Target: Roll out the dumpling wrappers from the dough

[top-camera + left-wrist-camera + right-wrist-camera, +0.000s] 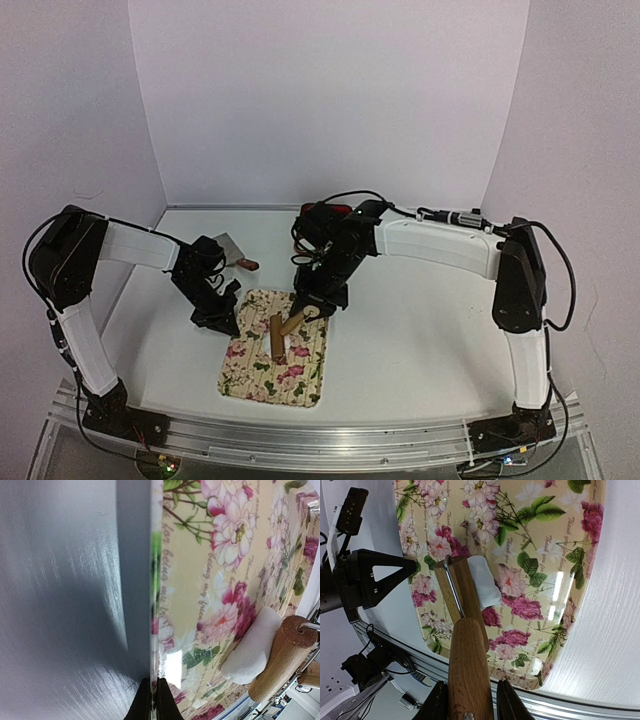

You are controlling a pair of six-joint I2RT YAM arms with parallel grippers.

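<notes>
The dough [485,580] is a small white lump on the floral mat [540,540], touching the side of the wooden roller [462,587] of a rolling pin. My right gripper [470,686] is shut on the pin's wooden handle [467,655]. In the top view the right gripper [312,300] holds the pin [276,338] over the mat [262,375], with the dough [297,351] beside it. My left gripper [154,702] is shut on the mat's left edge [156,580]; the dough [252,650] and roller [285,655] lie to its right. No dumpling wrappers are in view.
A metal scraper with a brown handle [236,253] lies on the table behind the left gripper [222,320]. White walls stand at the back and sides. The aluminium rail [320,435] runs along the near edge just past the mat.
</notes>
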